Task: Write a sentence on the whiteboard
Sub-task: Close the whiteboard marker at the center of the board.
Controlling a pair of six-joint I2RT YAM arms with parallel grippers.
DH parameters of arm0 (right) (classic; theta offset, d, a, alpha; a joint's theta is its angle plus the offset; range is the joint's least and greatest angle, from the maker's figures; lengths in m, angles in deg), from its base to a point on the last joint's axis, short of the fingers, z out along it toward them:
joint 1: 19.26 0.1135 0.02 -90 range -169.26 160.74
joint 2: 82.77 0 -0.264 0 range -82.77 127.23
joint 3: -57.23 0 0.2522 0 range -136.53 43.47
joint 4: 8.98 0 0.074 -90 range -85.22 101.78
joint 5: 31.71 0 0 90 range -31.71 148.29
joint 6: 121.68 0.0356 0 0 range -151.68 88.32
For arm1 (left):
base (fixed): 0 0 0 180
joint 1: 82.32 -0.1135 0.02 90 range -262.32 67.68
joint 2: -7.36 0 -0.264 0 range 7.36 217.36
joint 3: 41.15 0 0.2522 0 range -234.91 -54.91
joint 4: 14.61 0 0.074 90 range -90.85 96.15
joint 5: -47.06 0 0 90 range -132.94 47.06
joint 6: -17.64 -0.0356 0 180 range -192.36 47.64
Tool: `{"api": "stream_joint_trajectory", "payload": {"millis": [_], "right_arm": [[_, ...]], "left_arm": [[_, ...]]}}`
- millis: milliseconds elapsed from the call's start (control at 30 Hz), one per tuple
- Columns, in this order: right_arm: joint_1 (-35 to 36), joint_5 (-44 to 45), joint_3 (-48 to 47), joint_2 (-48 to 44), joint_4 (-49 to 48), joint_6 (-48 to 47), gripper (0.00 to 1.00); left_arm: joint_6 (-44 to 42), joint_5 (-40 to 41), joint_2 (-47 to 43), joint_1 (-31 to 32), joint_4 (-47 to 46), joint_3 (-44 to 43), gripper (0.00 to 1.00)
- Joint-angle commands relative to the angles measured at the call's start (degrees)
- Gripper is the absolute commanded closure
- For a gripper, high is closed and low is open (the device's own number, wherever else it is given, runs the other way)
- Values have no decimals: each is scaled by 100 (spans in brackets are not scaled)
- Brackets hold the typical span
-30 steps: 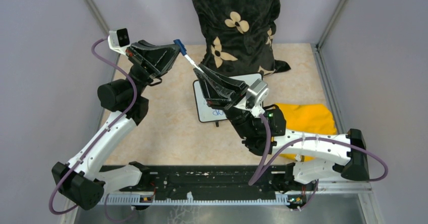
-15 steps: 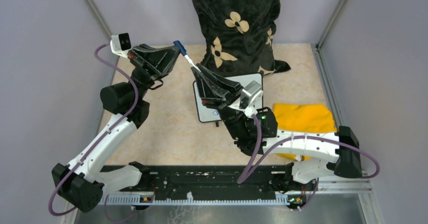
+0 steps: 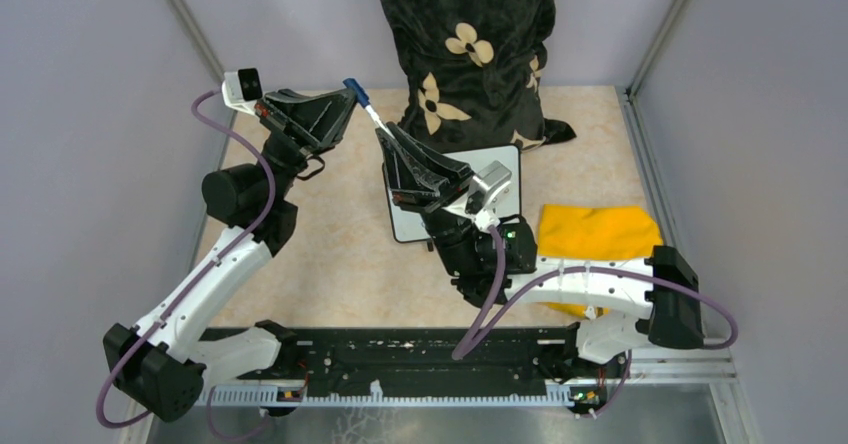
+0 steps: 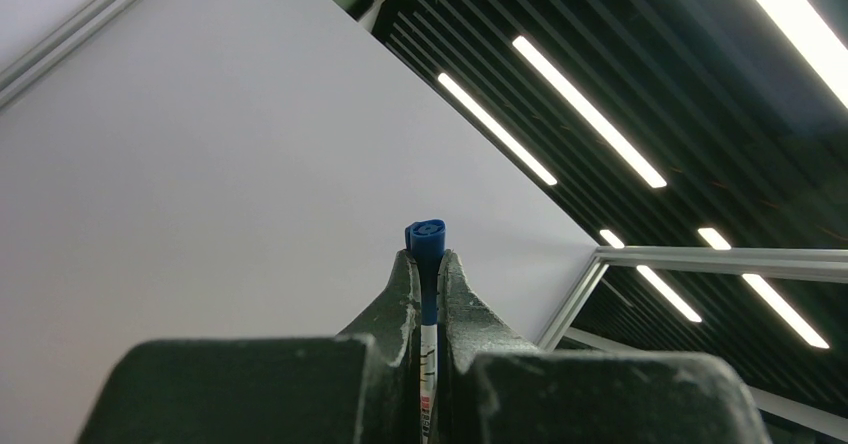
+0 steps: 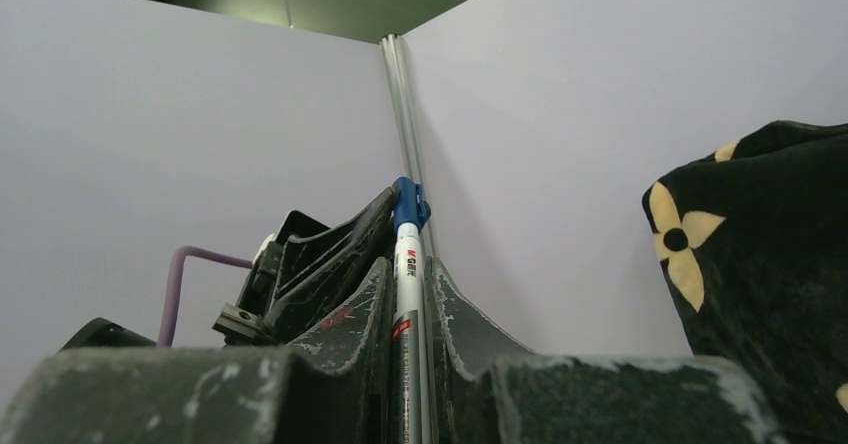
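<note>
Left arm (image 3: 215, 264) stands up from the near-left corner, elbow bent, wrist toward the far edge. Left gripper (image 3: 344, 101) is clamped on the blue end of a marker (image 3: 368, 112). Right arm (image 3: 590, 284) reaches from near-right to centre. Right gripper (image 3: 387, 136) is clamped on the marker's white barrel.

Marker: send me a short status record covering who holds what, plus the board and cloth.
marker: held in the air between both arms
left pincer: shut on blue cap
right pincer: shut on the marker's white barrel
cap: looks seated on the barrel
whiteboard: flat under the right arm, writing hidden
yellow cloth: right of the whiteboard
</note>
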Motion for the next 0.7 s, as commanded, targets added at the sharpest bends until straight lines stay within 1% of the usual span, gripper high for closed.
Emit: {"api": "stream_joint_trajectory", "payload": {"millis": [0, 567, 667], "right_arm": [[58, 103, -406, -25, -539, -61, 100], [75, 176, -474, 71, -522, -133, 100], [75, 157, -471, 83, -526, -155, 100]], "left_arm": [[17, -69, -56, 50, -99, -30, 100], [-145, -186, 35, 88, -76, -134, 100], [-266, -262, 64, 88, 91, -223, 100]]}}
